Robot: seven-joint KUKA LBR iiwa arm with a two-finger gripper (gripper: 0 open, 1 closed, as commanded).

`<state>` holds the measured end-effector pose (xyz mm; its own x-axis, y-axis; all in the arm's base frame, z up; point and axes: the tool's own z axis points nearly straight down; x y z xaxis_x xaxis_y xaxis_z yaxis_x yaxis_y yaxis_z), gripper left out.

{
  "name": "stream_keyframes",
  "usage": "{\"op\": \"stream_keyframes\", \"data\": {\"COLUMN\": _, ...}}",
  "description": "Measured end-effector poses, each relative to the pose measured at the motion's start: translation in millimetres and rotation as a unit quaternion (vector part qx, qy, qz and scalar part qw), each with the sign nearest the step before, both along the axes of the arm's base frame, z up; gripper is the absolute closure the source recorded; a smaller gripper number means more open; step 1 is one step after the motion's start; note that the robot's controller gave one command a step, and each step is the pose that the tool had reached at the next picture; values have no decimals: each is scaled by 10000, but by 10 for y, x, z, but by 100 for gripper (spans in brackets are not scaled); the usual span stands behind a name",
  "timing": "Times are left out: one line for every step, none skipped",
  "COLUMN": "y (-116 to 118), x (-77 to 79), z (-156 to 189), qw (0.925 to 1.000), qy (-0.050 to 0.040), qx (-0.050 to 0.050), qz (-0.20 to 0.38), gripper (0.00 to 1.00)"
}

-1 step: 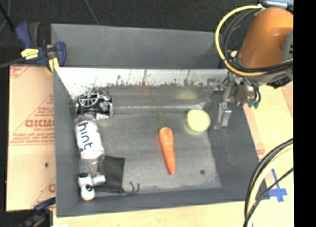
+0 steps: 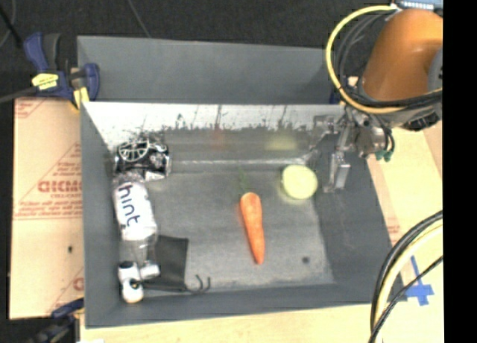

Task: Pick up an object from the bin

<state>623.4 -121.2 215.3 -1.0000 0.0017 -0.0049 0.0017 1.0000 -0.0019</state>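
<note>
Grey bin (image 2: 223, 271): a pale green ball (image 2: 299, 183) lies just left of the spread, empty fingers (image 2: 337, 172).

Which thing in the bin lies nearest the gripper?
The pale green round thing, just beside the gripper near the back right of the bin. The orange carrot lies farther off in the middle, and the bottle at the left wall.

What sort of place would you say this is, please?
Most likely a robot picking test station in a lab: a grey metal bin holds mismatched odds such as a carrot and a water bottle, and the arm's gripper hangs beside a pale green round thing at the bin's right.
</note>
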Motion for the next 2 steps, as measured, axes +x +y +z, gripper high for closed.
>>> {"op": "stream_keyframes", "data": {"y": -65, "x": 39, "z": -451, "qw": 10000, "qy": -33, "qx": -9, "qz": -43, "gripper": 0}}
{"op": "stream_keyframes", "data": {"y": -125, "x": 89, "z": -943, "qw": 10000, "qy": -23, "qx": -9, "qz": -21, "gripper": 0}}
